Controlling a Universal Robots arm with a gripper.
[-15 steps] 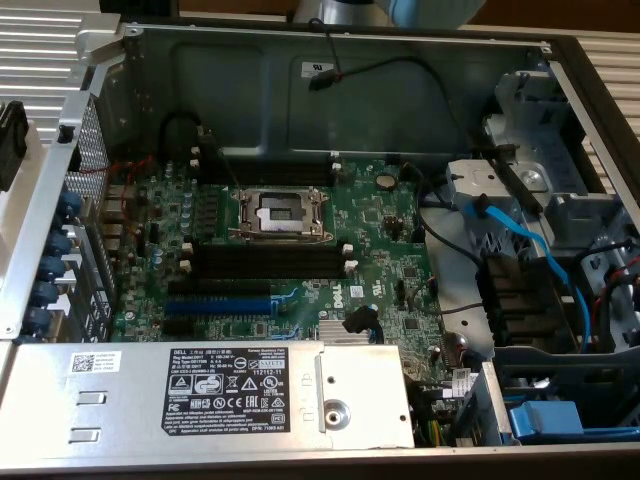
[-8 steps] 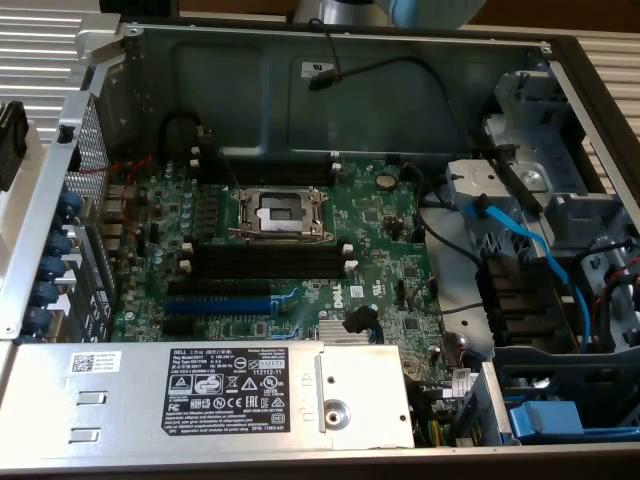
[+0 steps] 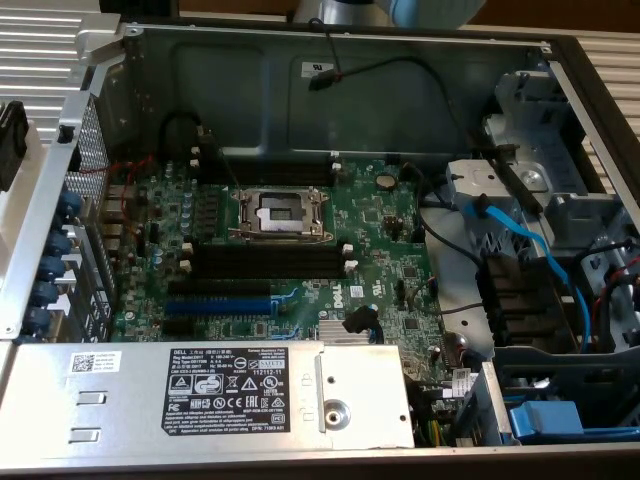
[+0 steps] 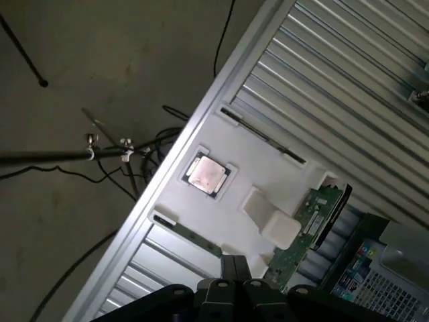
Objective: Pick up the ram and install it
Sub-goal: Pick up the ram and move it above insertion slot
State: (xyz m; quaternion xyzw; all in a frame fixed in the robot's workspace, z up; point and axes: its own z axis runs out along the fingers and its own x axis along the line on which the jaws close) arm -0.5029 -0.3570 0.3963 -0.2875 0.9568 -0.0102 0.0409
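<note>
The ram (image 4: 305, 231), a thin dark-green board stick, rests along one edge of a white tray (image 4: 268, 157) in the wrist view, on the side toward the computer case corner (image 4: 382, 282). My gripper (image 4: 234, 274) hangs high above the tray and the ram, shut, with nothing between its fingers. In the exterior view the open case shows the motherboard (image 3: 380, 240) with long black memory slots (image 3: 265, 262) below the processor socket (image 3: 280, 212). No stick sits in those slots.
The tray also carries a square processor chip (image 4: 207, 174) and a white block (image 4: 271, 216), and sits on a ribbed aluminium table (image 4: 348, 80). Inside the case are a blue expansion slot (image 3: 215, 300), the power supply (image 3: 240, 395), blue cables (image 3: 520, 240) and drive bays at the exterior view's right.
</note>
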